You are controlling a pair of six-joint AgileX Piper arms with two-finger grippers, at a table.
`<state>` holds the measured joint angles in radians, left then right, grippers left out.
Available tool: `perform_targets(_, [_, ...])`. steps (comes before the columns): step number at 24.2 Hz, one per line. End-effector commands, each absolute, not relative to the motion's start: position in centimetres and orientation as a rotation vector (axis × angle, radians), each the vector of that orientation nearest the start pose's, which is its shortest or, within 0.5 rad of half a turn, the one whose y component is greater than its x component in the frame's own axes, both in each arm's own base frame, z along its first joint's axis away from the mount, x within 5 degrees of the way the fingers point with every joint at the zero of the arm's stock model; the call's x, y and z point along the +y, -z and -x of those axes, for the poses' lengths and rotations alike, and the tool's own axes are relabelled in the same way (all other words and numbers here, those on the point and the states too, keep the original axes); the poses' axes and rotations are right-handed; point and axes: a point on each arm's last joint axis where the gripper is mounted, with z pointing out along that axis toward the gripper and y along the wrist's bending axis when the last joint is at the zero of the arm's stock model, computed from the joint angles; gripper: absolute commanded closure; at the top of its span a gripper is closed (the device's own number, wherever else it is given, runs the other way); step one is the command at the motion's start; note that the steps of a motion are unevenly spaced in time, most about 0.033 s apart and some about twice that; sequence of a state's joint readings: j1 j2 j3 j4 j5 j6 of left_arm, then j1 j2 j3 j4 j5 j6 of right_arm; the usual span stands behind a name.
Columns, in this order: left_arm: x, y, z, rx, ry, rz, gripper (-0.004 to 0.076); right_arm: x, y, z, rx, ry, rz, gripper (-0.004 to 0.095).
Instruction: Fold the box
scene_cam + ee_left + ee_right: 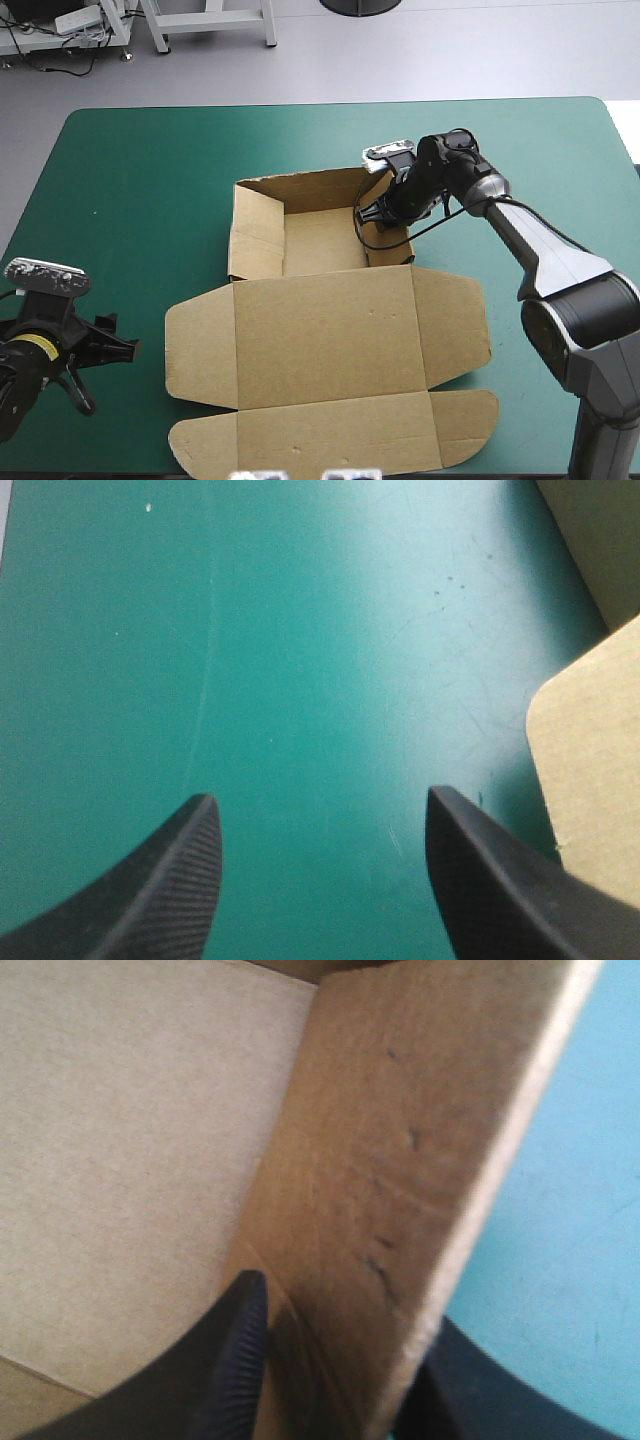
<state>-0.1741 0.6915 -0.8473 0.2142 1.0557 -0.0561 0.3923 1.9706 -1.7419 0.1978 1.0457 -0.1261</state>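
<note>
Box of brown cut board (300, 240), one item, sits at the middle of the table with the teal-green cover (130, 180), its tray part toward the far side and its lid (325, 335) spread toward the near edge. Condition: partly folded. Tray: far wall, left wall and right wall (390, 250) stand raised around a bare floor. The left wall looks doubled inward and, by my judgement, is tucked. Lid: lies flat on the cover, with its two side flaps and its long front flap (335, 440) with rounded ends all unfolded. My right gripper (385, 215), two black curved-fin fingers, is closing on the right wall, straddling its top edge. One finger is inside the tray, the other outside over the cover, and the board is between them, not yet pinched. Whether this wall is fully doubled over and seated I cannot tell. I judge gripping this wall the step in hand. My left gripper (110, 375) is released, its fingers (160, 880) standing wide apart and holding nothing. It hangs over bare cover near the table's near left corner, well apart from the tray, with a rounded side flap of the lid just beside one finger. Remaining, as I judge: seat the right wall; the lid and its flaps look untouched.
</note>
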Motion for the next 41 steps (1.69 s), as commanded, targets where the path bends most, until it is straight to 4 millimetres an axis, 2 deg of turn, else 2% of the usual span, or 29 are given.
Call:
perform_targets(1, [-0.1, -35.6, -10.8, 2.355, -0.167, -0.156, 0.0294, 18.0, -29.9, -39.0, 2.639, -0.374, 0.639, 0.0795])
perform_targets(4, [0.0, -35.4, -10.7, 2.373, -0.170, -0.155, 0.0294, 17.8, -29.7, -39.1, 2.647, -0.339, 0.669, 0.0932])
perform_targets(8, [-0.1, -35.4, -10.7, 2.373, -0.158, -0.154, 0.0295, 16.9, -30.2, -39.5, 2.638, -0.286, 0.689, 0.0932])
perform_targets(11, [-0.2, -35.4, -10.7, 2.375, -0.147, -0.155, 0.0295, 14.8, -30.8, -40.2, 2.650, -0.196, 0.669, 0.0932])
perform_targets(16, [-0.2, -35.4, -10.7, 2.375, -0.148, -0.157, 0.0294, 9.1, -32.8, -42.0, 2.634, -0.062, 0.540, 0.0932])
perform_targets(21, [-0.2, -35.4, -10.7, 2.376, -0.149, -0.159, 0.0295, 0.9, -34.6, -43.2, 2.605, 0.085, 0.381, 0.0933])
perform_targets(24, [-0.2, -35.4, -10.7, 2.376, -0.150, -0.161, 0.0296, -4.2, -34.4, -43.1, 2.636, 0.208, 0.266, 0.0933])
perform_targets(25, [-0.2, -35.4, -10.7, 2.376, -0.150, -0.161, 0.0296, -7.1, -33.8, -42.9, 2.673, 0.245, 0.187, 0.0933])
perform_targets(27, [-0.2, -35.4, -10.7, 2.376, -0.156, -0.164, 0.0296, -10.2, -32.7, -42.7, 2.715, 0.232, 0.094, 0.0933])
perform_targets(29, [-0.1, -35.4, -10.7, 2.373, -0.162, -0.173, 0.0296, -12.0, -31.8, -42.8, 2.721, 0.242, 0.079, 0.0933])
perform_targets(33, [-0.2, -35.4, -10.7, 2.371, -0.163, -0.175, 0.0297, -13.0, -30.1, -43.7, 2.724, 0.251, 0.066, 0.0929])
perform_targets(35, [-0.1, -35.4, -10.7, 2.377, -0.164, -0.175, 0.0297, -13.1, -29.7, -43.9, 2.731, 0.253, 0.082, 0.0875])
perform_targets(36, [-0.1, -35.4, -10.7, 2.377, -0.164, -0.175, 0.0297, -13.2, -29.6, -43.9, 2.734, 0.257, 0.093, 0.0794])
perform_targets(37, [-0.1, -35.4, -10.7, 2.375, -0.164, -0.175, 0.0297, -13.1, -29.7, -43.9, 2.731, 0.261, 0.121, 0.0702])
perform_targets(39, [-0.1, -35.4, -10.7, 2.370, -0.169, -0.176, 0.0297, -13.1, -30.6, -43.9, 2.716, 0.256, 0.119, 0.0409])
perform_targets(40, [-0.1, -35.4, -10.7, 2.370, -0.169, -0.176, 0.0297, -13.1, -31.9, -43.9, 2.678, 0.258, 0.061, 0.0273])
perform_targets(41, [-0.1, -35.4, -10.7, 2.370, -0.169, -0.176, 0.0297, -13.0, -33.6, -43.7, 2.631, 0.261, 0.042, 0.0251])
